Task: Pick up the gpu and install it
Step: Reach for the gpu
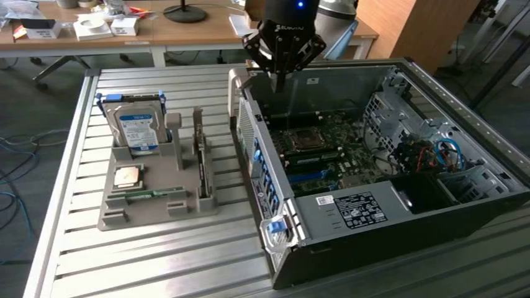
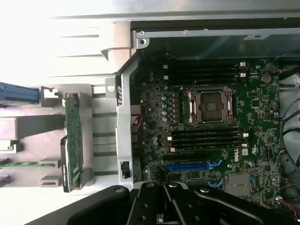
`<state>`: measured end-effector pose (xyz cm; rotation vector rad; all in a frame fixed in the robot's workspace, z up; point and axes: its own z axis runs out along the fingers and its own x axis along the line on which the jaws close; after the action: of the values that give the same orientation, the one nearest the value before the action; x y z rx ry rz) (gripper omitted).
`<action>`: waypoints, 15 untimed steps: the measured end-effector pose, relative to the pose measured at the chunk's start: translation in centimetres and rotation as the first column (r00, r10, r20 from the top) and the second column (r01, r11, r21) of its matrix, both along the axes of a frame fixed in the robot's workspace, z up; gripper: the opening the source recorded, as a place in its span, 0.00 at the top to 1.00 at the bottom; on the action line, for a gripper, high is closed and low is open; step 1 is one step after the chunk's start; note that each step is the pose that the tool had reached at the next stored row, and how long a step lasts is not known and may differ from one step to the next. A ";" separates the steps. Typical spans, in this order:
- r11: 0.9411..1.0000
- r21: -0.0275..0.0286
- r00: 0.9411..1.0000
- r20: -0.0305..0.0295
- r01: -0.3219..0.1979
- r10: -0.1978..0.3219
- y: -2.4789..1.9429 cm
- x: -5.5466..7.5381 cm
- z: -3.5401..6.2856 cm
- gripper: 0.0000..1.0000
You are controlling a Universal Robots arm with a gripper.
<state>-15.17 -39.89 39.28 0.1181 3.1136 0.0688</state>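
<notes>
The gpu is a thin dark card with a pale metal end bracket. It stands on edge in the slot of the grey holder nearest the computer case. In the wrist view the gpu shows as a narrow green board seen from above. My gripper hangs over the back edge of the open computer case, well away from the gpu. Its fingers are shut with nothing between them. The gripper also shows as black linkages over the motherboard.
The grey holder also carries a silver hard drive with a blue label, a CPU and a green RAM stick. A blue expansion slot lies on the motherboard. The slatted metal table has free room in front.
</notes>
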 end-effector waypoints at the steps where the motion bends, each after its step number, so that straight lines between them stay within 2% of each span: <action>1: 1.000 0.000 1.000 0.000 0.000 0.000 0.00 -0.2 0.00 0.89; 15: 1.000 0.000 1.000 0.000 0.005 -0.005 0.00 -2.8 -0.01 0.89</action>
<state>-17.93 -39.88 39.27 0.1257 3.1132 0.0687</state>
